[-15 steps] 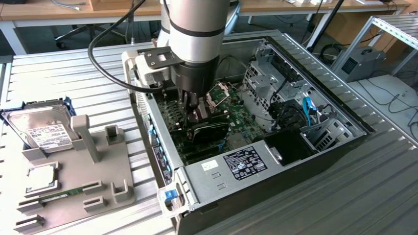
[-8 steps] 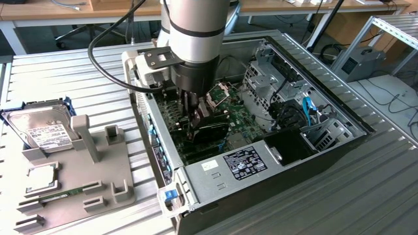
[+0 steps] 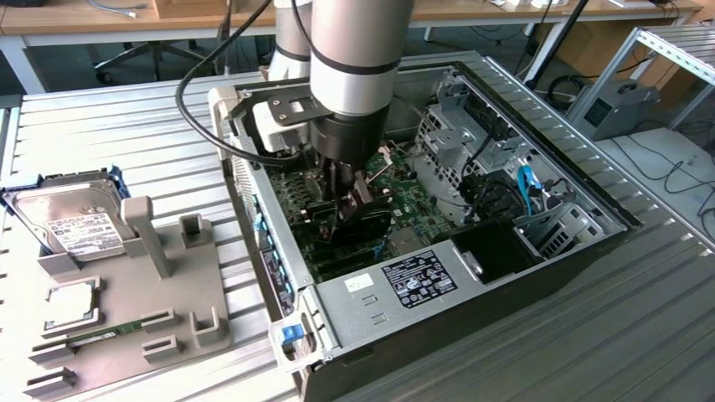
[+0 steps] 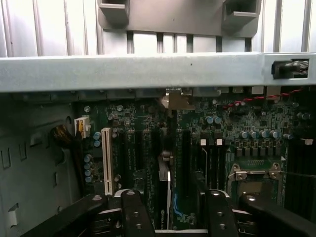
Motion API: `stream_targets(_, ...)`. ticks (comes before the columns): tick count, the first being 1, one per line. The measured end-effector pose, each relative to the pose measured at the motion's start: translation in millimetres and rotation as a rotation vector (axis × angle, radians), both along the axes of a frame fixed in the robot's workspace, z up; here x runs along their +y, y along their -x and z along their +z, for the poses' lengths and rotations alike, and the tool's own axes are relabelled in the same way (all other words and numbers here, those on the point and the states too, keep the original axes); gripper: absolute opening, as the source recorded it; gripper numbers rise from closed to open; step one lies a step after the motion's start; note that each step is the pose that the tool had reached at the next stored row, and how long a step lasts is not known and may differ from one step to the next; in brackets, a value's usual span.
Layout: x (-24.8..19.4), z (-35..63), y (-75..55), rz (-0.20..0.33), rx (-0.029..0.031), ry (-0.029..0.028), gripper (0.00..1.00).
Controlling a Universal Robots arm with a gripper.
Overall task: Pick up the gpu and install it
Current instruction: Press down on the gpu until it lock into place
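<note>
The gpu (image 3: 360, 224) is a thin dark card standing on edge on the green motherboard (image 3: 416, 194) inside the open computer case. My gripper (image 3: 348, 199) hangs straight above it, down inside the case. In the wrist view the gpu (image 4: 165, 190) runs edge-on between my two black fingers (image 4: 136, 212). My gripper (image 4: 176, 210) is open: a gap shows on each side of the card and neither finger presses on it. The card's lower edge and the slot under it are hidden.
The case's metal wall (image 4: 148, 71) and drive cage (image 3: 458, 138) hem the arm in. A power supply (image 3: 416, 280) sits at the near end. On the exterior view's left, a grey fixture (image 3: 167, 285) holds a silver hard drive (image 3: 73, 222), a processor (image 3: 73, 303) and a memory stick (image 3: 103, 335).
</note>
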State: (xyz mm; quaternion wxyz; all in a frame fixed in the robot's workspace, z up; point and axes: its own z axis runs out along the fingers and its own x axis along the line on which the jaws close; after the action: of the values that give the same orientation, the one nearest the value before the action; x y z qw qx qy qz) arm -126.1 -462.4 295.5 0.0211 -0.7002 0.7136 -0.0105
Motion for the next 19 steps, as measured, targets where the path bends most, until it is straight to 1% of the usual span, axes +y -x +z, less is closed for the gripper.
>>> stream_targets(6,-0.1,-13.2,-12.6,-0.004,0.0000,0.0000,0.48)
stream_targets(17,-0.1,-34.5,-23.7,-0.012,0.0000,-0.0001,0.48)
stream_targets(18,-0.1,-36.3,-24.2,-0.013,-0.0001,-0.0001,0.47)
stream_targets(19,-0.1,-38.3,-24.9,-0.014,0.0000,0.0000,0.40)
